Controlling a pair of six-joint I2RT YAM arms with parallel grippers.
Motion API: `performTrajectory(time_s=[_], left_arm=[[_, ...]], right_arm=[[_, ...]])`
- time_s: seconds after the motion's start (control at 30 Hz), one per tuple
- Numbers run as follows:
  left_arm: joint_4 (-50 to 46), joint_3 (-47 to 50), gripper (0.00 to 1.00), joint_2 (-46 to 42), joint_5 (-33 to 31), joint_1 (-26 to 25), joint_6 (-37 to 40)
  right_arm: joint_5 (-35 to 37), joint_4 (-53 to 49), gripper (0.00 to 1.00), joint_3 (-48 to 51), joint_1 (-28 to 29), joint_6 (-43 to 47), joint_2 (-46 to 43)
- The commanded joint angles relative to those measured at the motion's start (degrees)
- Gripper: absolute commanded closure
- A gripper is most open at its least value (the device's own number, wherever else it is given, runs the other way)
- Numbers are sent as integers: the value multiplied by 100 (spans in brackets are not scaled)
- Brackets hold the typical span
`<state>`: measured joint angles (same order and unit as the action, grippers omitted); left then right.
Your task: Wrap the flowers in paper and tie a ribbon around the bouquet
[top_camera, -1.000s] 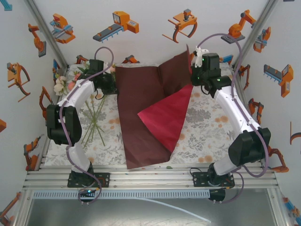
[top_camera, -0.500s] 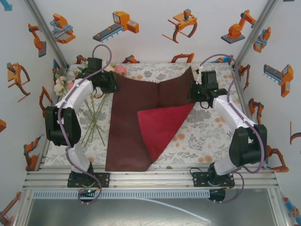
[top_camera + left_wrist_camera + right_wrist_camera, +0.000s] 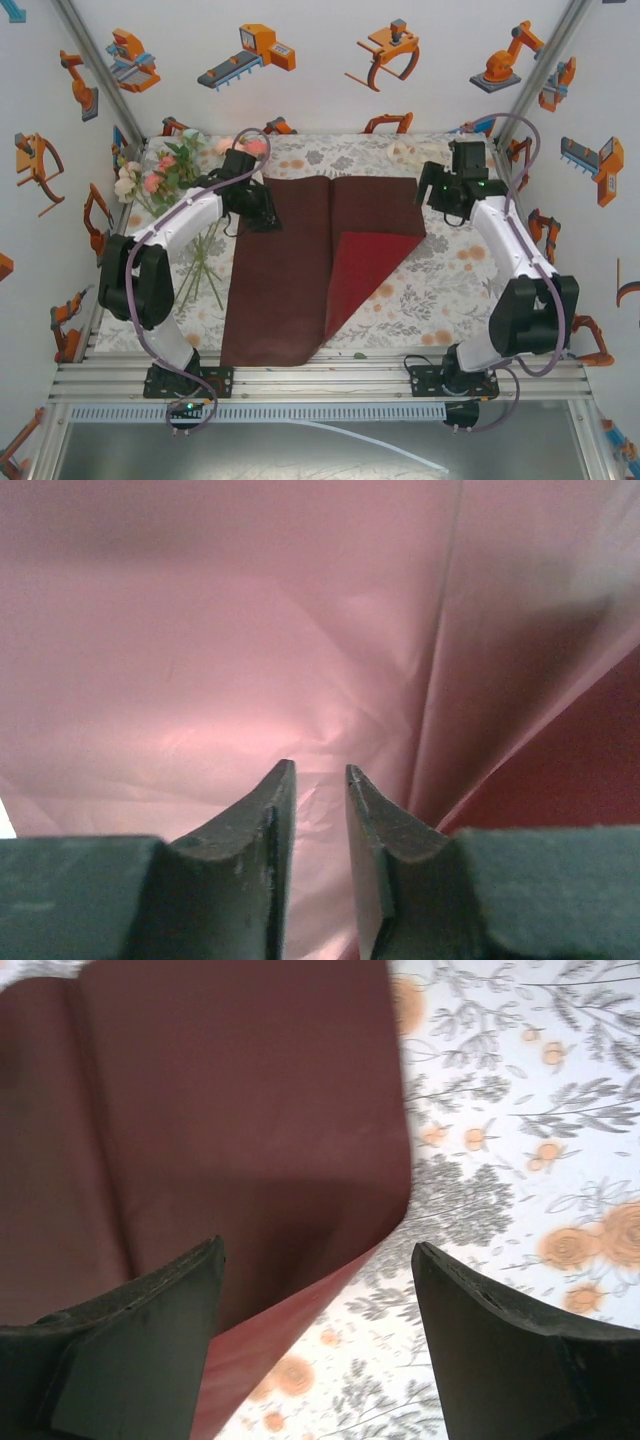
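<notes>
Fingers (image 3: 140, 1340) of our right gripper (image 3: 315, 1250) spread wide over the paper (image 3: 290, 270), lying mid-frame; our left gripper (image 3: 320, 775) stands barely parted, pinching nothing. We judge it lies ready for the flowers (image 3: 155, 180), upper left.

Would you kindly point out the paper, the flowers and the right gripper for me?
paper (image 3: 285, 270): top external view, on the flat dark middle of the sheet.
flowers (image 3: 152, 182): top external view, on a pink bloom.
right gripper (image 3: 318, 1248): right wrist view, midway between its fingertips.
</notes>
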<state>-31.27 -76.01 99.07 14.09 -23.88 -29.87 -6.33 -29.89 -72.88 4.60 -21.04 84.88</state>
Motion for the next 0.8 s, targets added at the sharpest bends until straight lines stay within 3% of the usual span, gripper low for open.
performTrajectory(time_s=[0.0, 0.37, 0.5, 0.63, 0.77], left_arm=[[-168, 41, 73, 137, 93, -113, -60], [-579, -123, 77, 997, -631, -379, 542], [-534, -600, 78, 1442, -803, -346, 801], [-384, -1164, 78, 2041, -1112, -249, 1117], [-309, -1932, 79, 2725, -1135, -123, 1384]], right_arm=[[-911, -318, 31, -252, 22, -429, -323], [-1580, -421, 32, -585, 23, -652, 63], [-1010, -627, 31, -570, 19, -534, -39], [261, -981, 31, -464, 17, -487, -271], [410, -1011, 31, -214, 7, -489, -482]])
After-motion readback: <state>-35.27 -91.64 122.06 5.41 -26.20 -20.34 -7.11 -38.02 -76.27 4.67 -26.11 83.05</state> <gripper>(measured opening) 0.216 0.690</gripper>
